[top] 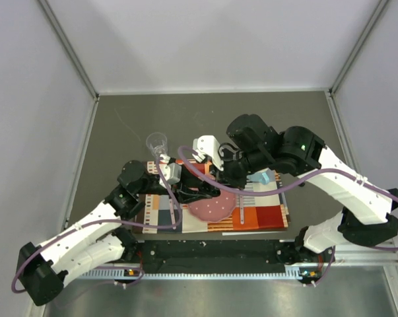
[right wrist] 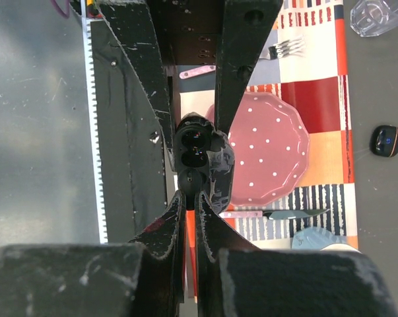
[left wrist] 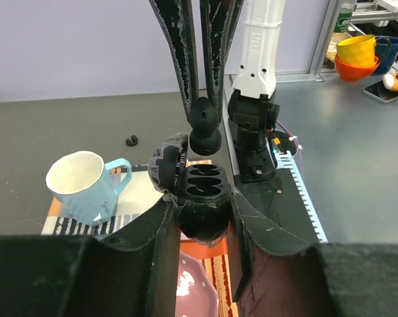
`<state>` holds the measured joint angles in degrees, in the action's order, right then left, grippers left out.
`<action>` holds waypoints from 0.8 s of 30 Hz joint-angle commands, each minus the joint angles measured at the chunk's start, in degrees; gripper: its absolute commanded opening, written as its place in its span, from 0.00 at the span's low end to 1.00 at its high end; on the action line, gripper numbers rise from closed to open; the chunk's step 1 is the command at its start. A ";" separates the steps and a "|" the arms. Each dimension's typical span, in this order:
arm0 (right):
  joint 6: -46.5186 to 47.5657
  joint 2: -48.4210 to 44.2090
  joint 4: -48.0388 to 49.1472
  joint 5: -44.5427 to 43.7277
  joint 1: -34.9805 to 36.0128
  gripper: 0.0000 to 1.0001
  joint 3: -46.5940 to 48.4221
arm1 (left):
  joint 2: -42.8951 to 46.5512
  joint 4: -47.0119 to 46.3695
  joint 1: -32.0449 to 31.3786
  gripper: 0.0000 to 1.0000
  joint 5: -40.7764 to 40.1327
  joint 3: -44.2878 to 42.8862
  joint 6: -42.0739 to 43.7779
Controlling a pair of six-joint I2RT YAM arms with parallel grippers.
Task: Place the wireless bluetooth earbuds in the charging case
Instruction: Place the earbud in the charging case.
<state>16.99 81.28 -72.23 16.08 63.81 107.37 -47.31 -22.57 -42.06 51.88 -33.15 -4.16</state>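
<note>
The left tool (left wrist: 202,221) is pinching the open charging case (left wrist: 202,181) by its lower half, with the lid tipped back to one side and the two cups facing up. The right tool (left wrist: 202,99) is pressed together on one earbud (left wrist: 204,127), which hangs just over the case, not yet inside. The other earbud (left wrist: 131,140) lies on the grey worktop (left wrist: 47,132), beyond the blue mug (left wrist: 86,185).
</note>
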 commanded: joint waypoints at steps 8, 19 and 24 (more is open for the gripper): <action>1.02 1.08 2.53 1.24 1.40 0.00 -0.32 | -0.33 -0.37 0.14 0.00 2.70 -3.50 -0.67; 0.76 1.78 4.02 1.85 2.02 0.00 -1.29 | -1.47 -0.02 0.14 0.00 5.95 -4.38 -1.64; 0.67 2.05 3.76 2.38 2.11 0.00 -2.34 | -2.00 -0.02 0.14 0.00 6.92 -4.91 -1.81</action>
<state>17.39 83.13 -71.02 17.32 64.77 105.75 -49.17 -20.62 -41.95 56.25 -34.94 -5.30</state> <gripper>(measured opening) 0.017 0.340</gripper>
